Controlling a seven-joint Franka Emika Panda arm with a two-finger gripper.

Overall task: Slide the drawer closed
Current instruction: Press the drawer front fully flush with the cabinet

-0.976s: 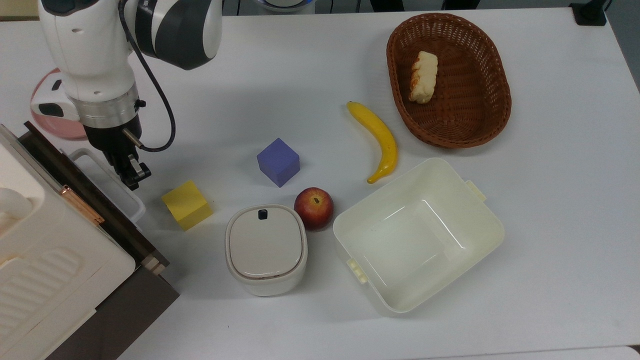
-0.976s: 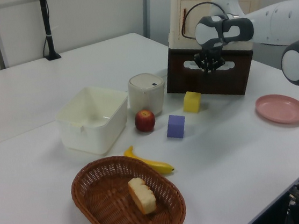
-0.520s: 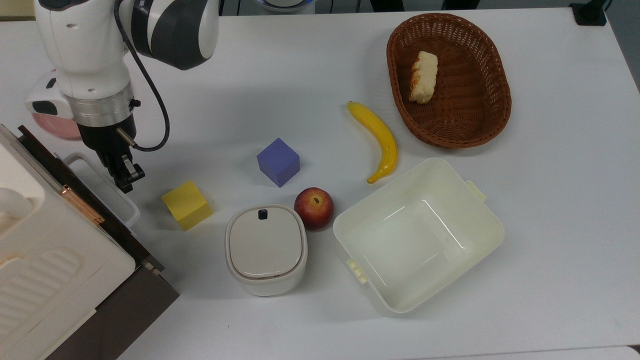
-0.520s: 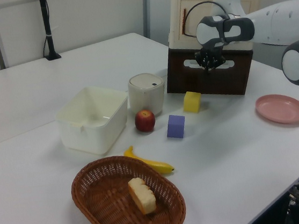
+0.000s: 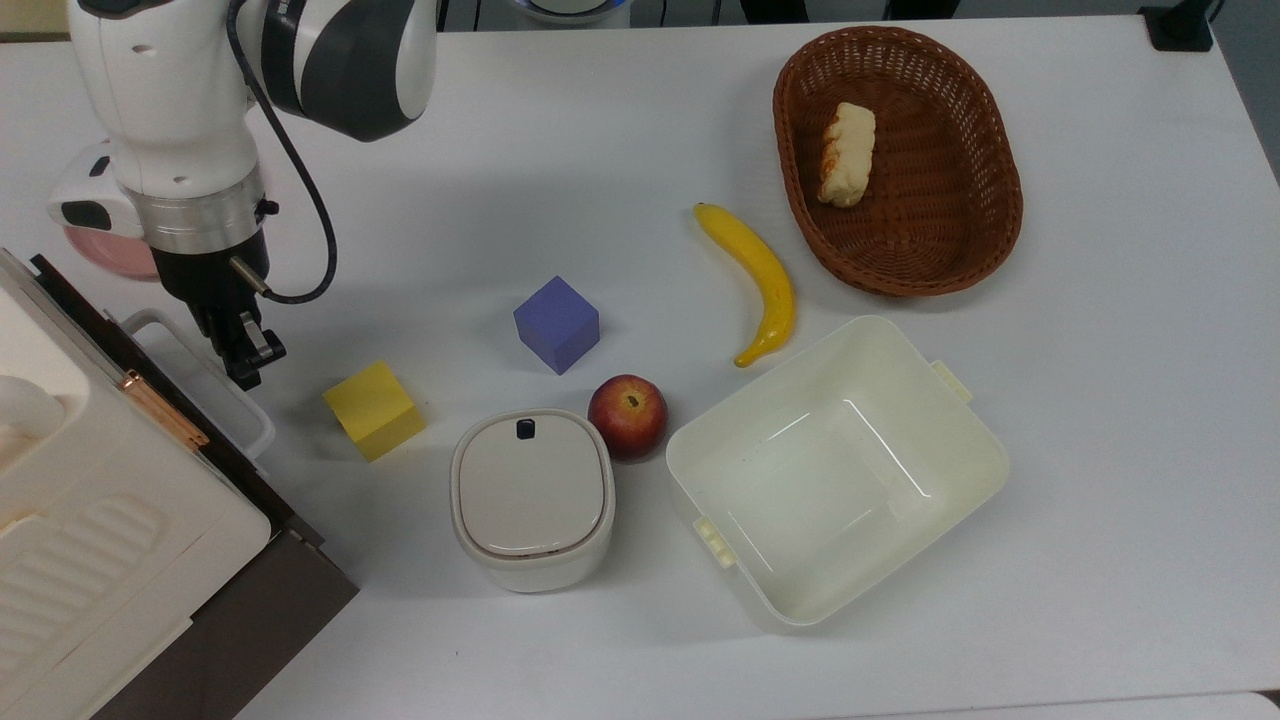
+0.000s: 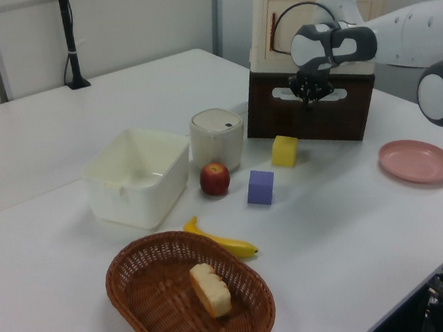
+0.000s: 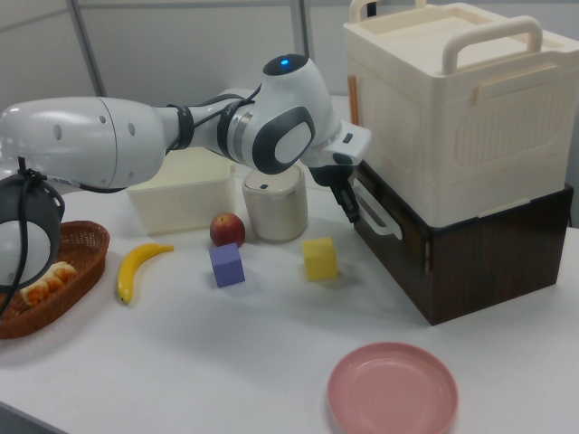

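- Dark brown and stiff, the drawer front sits at the top view's lower left, under a cream cabinet, its white loop handle jutting toward the yellow cube. My claw hangs just at that handle; it is shut. From above, the front looks nearly flush with the case, so I judge little travel is left.
- Left view: the claw is up against the brown front at handle height. The drawer reads to me as a rigid wooden box that should run straight on its slides if pushed squarely; I would press on the flat panel beside the handle, or on the handle's bar, rather than pinch anything. The yellow cube stands near the front, apart from it, and the purple cube is farther out.
- Right view: the handle stands proud of the panel, with the claw just beside its upper end. Behind the arm the worktop is open, so backing away is easy; the lidded white pot and the pink plate lie well clear. The cabinet's set-back edge above the drawer is the one thing I would watch for a knock.
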